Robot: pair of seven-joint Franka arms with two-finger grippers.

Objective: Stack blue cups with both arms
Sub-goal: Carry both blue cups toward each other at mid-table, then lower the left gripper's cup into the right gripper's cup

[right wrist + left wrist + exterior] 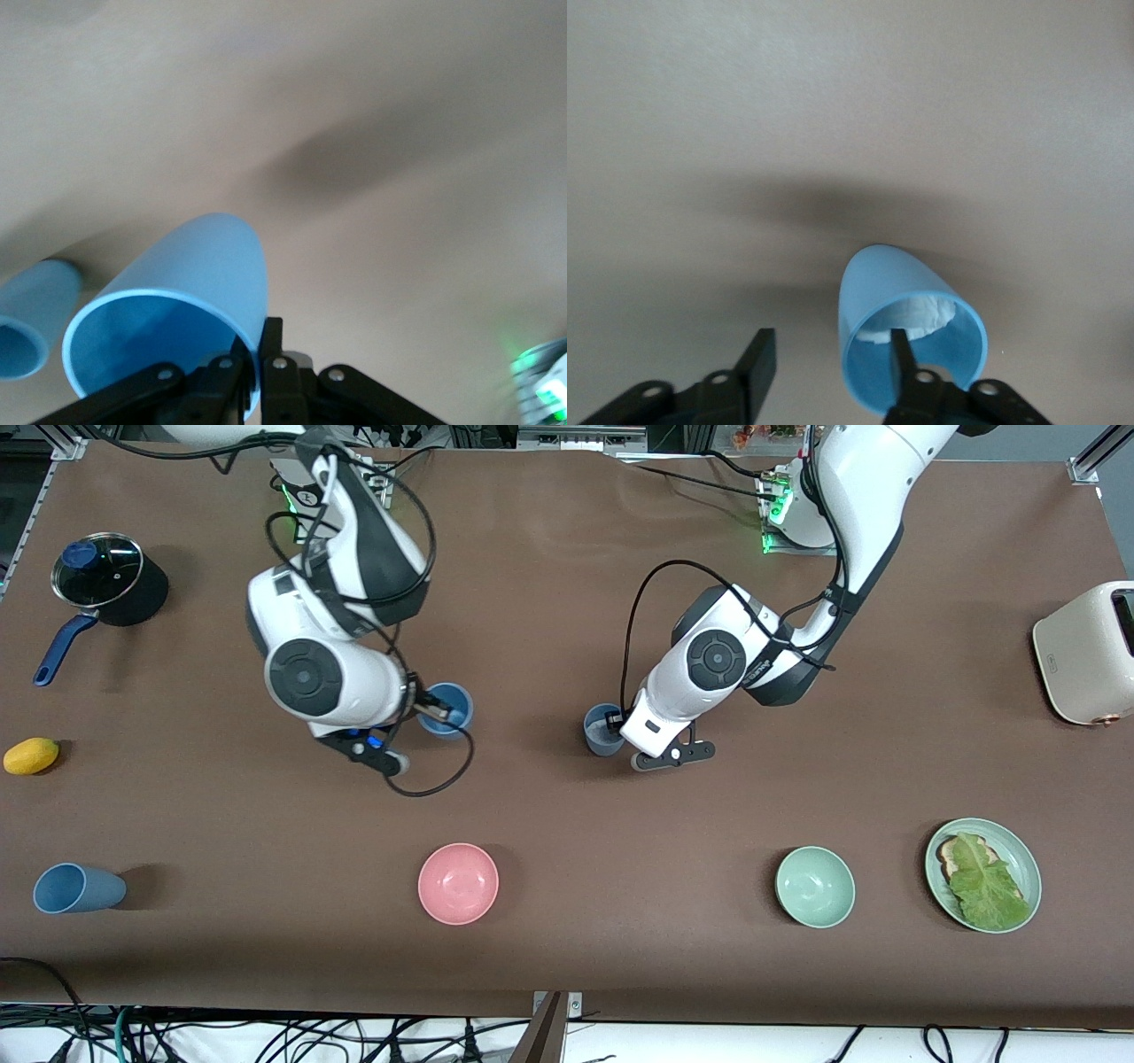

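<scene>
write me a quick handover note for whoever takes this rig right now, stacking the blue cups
Left end effector: open, one finger inside the matte blue plastic cup at mid-table.
Right end effector: shut on the rim of a second blue tumbler, toward the right arm's end.
Third blue cup lies on its side, nearer the front camera.
Done: no stack yet.
Left: nest all three.

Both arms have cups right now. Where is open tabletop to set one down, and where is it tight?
Bare table lies between the pink bowl and the green bowl, and nearer the camera than the right gripper, toward the lying blue cup. It is crowded mid-table, where the right gripper pinches one cup's rim and the left gripper, jaws apart, straddles another cup's wall.
</scene>
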